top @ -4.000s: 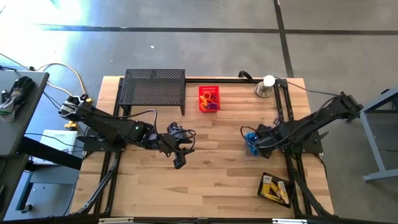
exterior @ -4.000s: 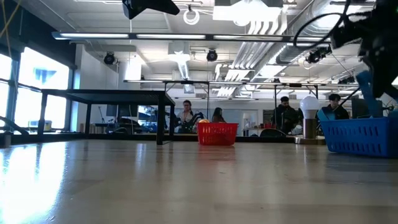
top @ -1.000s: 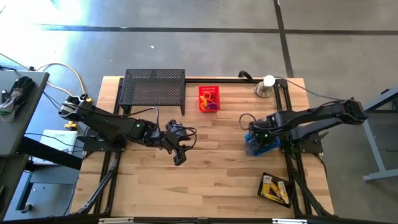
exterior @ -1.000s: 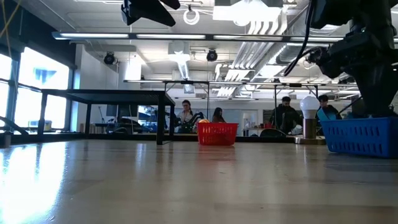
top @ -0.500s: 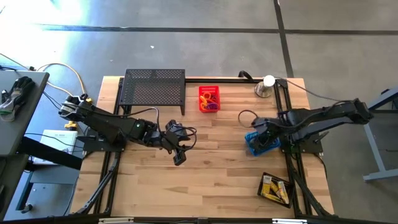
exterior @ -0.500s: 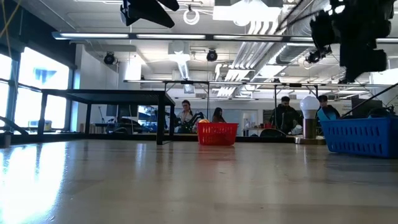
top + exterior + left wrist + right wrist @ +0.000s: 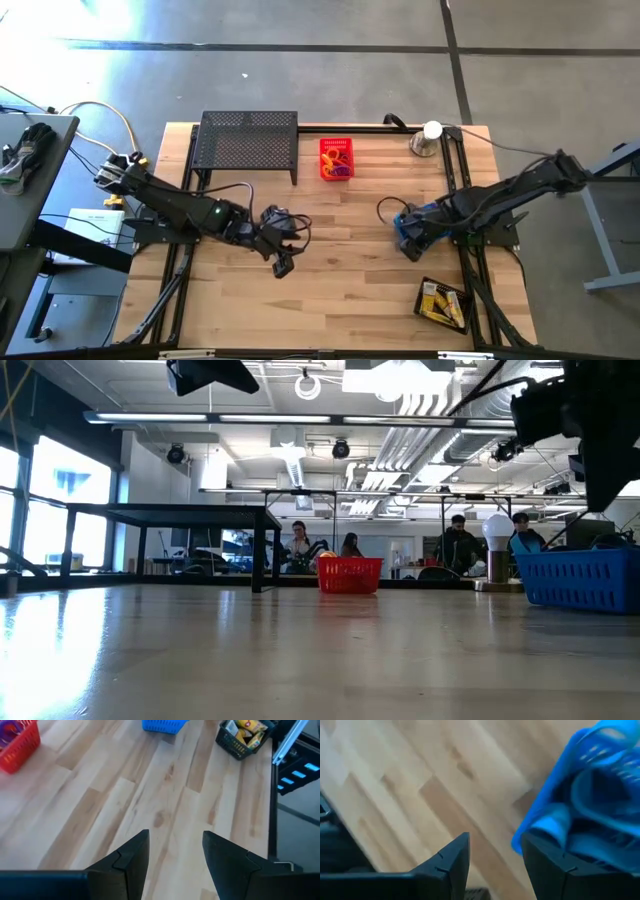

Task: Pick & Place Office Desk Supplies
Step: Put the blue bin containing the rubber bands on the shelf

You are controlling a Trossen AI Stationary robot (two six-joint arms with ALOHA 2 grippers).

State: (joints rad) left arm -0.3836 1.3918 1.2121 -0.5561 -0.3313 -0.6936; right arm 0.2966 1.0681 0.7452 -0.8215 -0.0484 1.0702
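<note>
supplies sit sorted, both grippers empty

on the wooden table (image 7: pixel 330 290), the red basket (image 7: pixel 336 158) of coloured elastic loops is the landmark. the blue basket (image 7: pixel 412 226) is off to its right, nearer the front, with the right gripper (image 7: pixel 495 851) parted and empty at its rim. the black bin (image 7: pixel 442 301) of yellow boxes sits at the front right. the left gripper (image 7: pixel 175 854) hangs parted and empty over bare wood, front-left of the red basket. nothing loose shows, so little seems left.

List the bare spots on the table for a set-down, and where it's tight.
Free: wood in front of the black mesh shelf and left gripper, toward the black basket. Also between red basket and silver dome. Crowded: right gripper at the blue basket.
</note>
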